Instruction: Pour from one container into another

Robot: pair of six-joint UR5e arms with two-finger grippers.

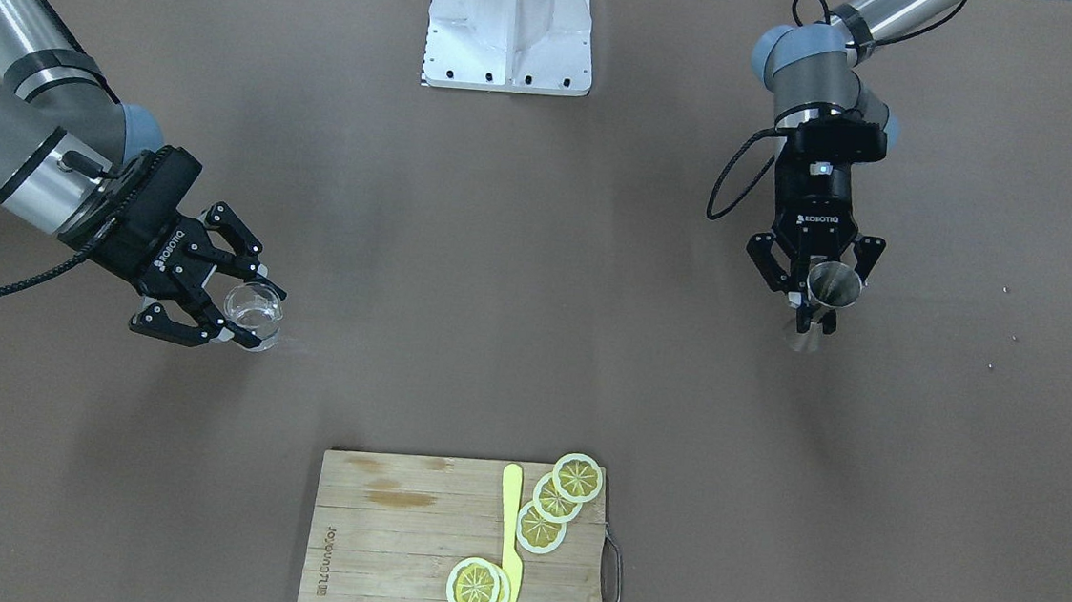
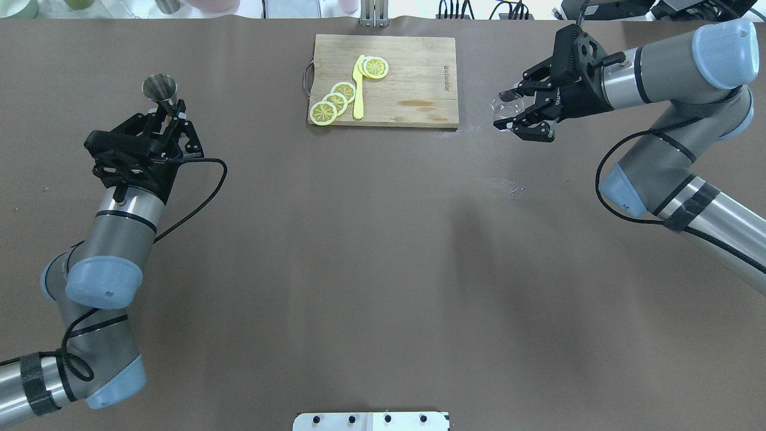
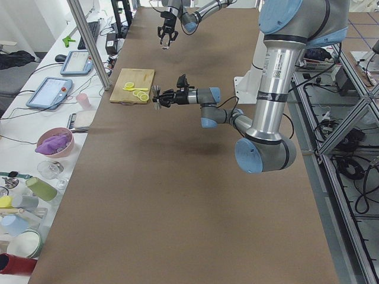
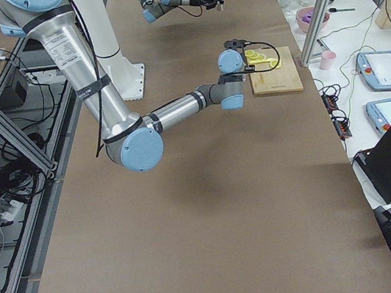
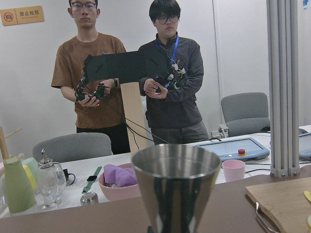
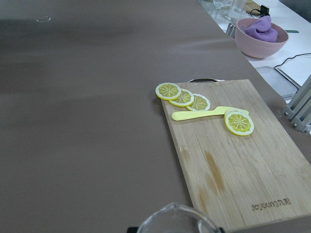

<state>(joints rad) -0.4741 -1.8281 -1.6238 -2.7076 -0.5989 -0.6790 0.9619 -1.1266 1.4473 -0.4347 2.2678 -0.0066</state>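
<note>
Left hand [image 1: 815,304] grips upright jigger [image 1: 832,286] at waist, right hand [image 1: 227,313] holds glass [image 1: 253,315], well apart across the surface [image 1: 537,292].

Likely a robotics lab: teach pendant [image 4: 386,70], aluminium frame [image 5: 283,87], operators [image 5: 170,77] watching.

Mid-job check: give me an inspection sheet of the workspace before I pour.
Surface: brown table, a few specks.
Job's things: jigger upright in left tool; glass in right tool; far apart.
Clutter: board with lemon slices and yellow knife.
Tools: both shut on their loads.
Cables: black loop at each wrist, clear of both vessels.
Surroundings: two people opposite; bench with bowls and tablets.
</note>
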